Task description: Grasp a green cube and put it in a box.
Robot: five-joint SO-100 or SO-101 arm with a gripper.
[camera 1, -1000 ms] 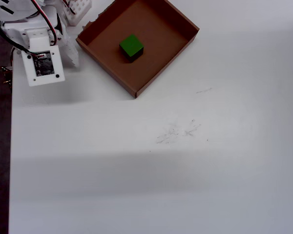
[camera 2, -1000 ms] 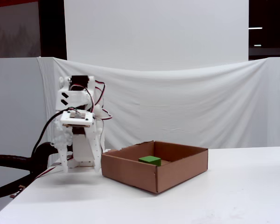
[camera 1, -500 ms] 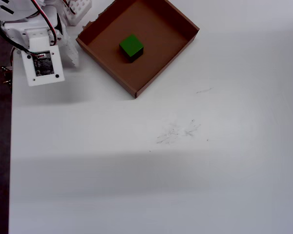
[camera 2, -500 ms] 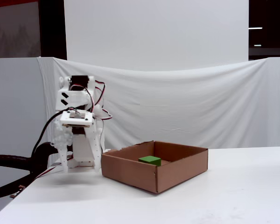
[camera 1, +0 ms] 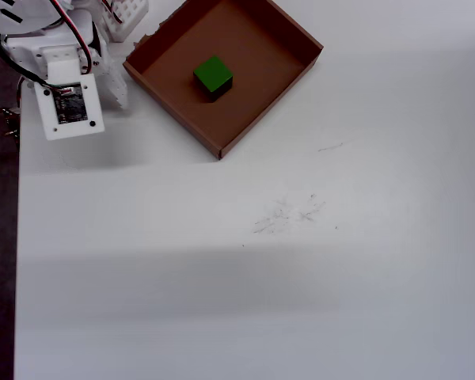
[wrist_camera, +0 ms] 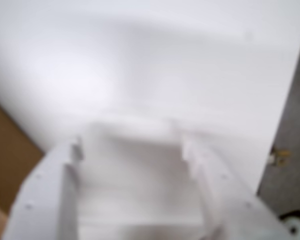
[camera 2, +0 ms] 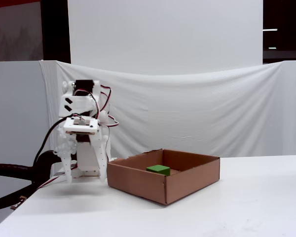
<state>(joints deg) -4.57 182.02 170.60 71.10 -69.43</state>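
One hand (wrist_camera: 132, 165) on the rig, seen blurred and close in the wrist view: two white fingers (wrist_camera: 210, 175) stand apart with bare desk (wrist_camera: 155, 60) between them, so it is open and holds nothing. In the overhead view the arm (camera 1: 63, 95) sits folded at the far-left corner, just left of the box (camera 1: 297, 75), not over it.

Green cube (camera 1: 213, 75) lies on the box floor, roughly central, clear of all four walls, top face level. In the fixed view the green cube (camera 2: 158, 169) shows just above the near wall of the box (camera 2: 138, 182). Judged from this, the placement looks done.

Handling estimate: cube looks solid, stiff and light; faces flat and probably smooth, so some slip is possible under a weak pinch. Not fragile by the look of it. Best hold: two opposite side faces, fingers square to them, coming from above since the low walls leave room all round. Box is thin cardboard and light; a nudge could shift it on the desk.
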